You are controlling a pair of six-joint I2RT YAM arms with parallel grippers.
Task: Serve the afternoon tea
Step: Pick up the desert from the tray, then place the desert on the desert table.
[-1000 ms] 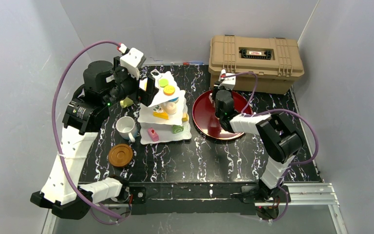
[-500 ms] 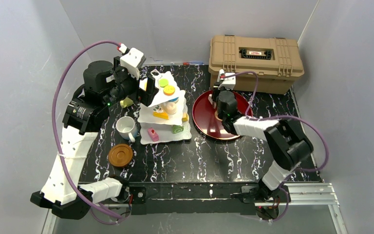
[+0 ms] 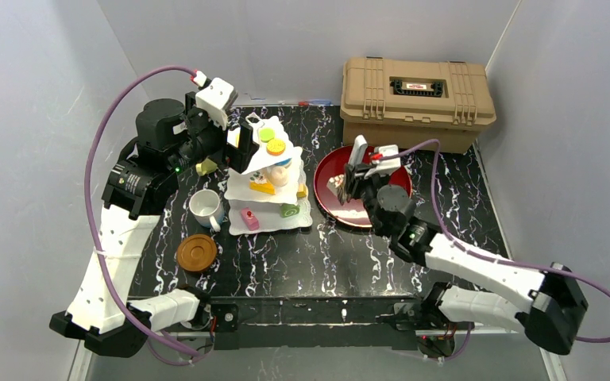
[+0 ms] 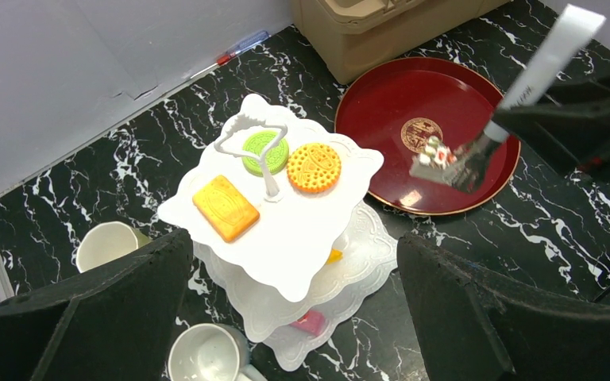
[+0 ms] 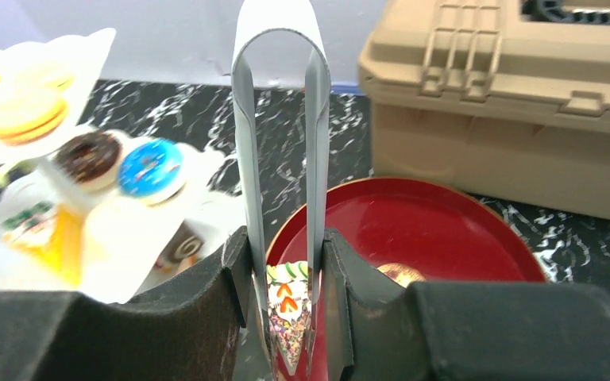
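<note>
So the right gripper [image 5: 286, 266] is clamped on the tongs [image 5: 278, 119], and the tongs are pinching a little iced slice [image 5: 287, 305] at their tips. Big change from a second ago: back then the arm was folded up with the wrist low over the tray [image 3: 327, 205]. Now it's raised higher, and the slice hangs above the tray's left half instead of lying on it. Looks to me like the pick worked and the carry over to the stand [image 3: 268, 171] is next. The stand sits just left of the tray and already has pastries on all three tiers. The left gripper [image 3: 242, 147] hasn't budged, jaws wide open and empty beside the top tier. The mug [image 3: 205, 208] and coaster [image 3: 196, 252] sit untouched near the stand, so the drinks side seems not started yet.
</note>
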